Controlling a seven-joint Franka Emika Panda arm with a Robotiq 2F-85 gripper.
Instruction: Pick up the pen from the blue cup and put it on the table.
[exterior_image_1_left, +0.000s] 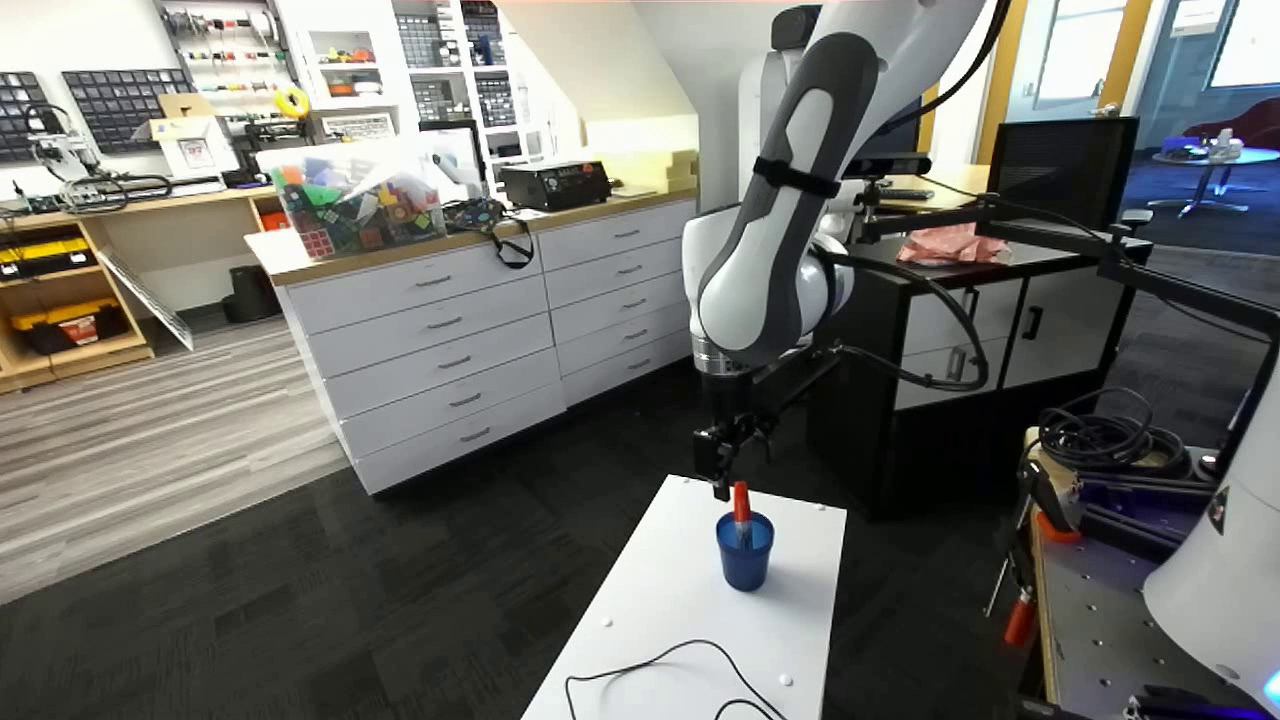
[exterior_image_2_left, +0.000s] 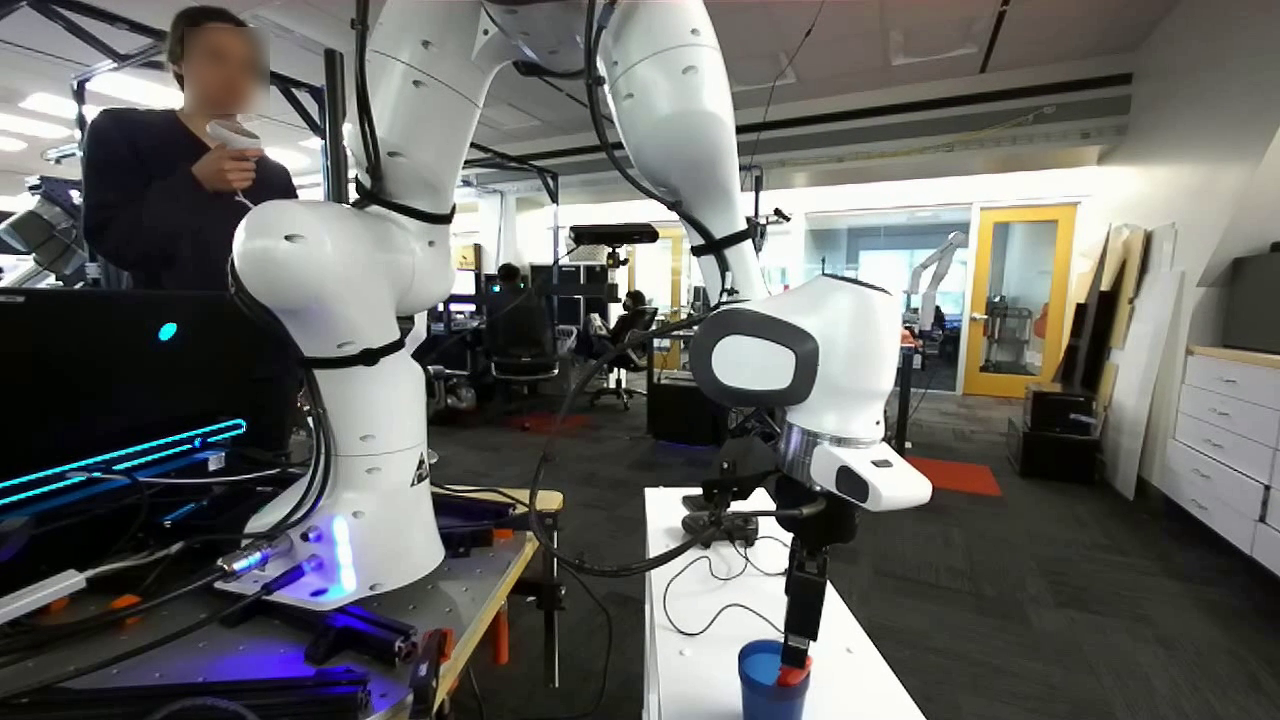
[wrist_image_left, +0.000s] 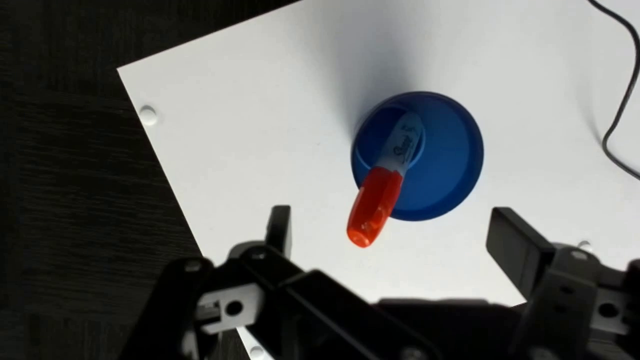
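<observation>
Red and grey mark the pen, which stands tilted inside the blue cup; the cup rests upright on the table. Being wider than the pen, the cup lets it lean toward the rim, and the cap juts past that rim, presumably serving as the part to lift by. In the wrist view, the hand is spread wide and grasps nothing, its fingers standing to either side of the cap and apart from it. Such straddling probably allows closure on the cap rather than on the cup wall; the fingertips appear low enough. In both exterior views, the hand points downward near the cap, as suits an approach from above. Well apart from the cup, a black cable lies on the table; a set-down beside the cup would likely keep the pen off it. By this arrangement, grasping appears to be the next step.
</observation>
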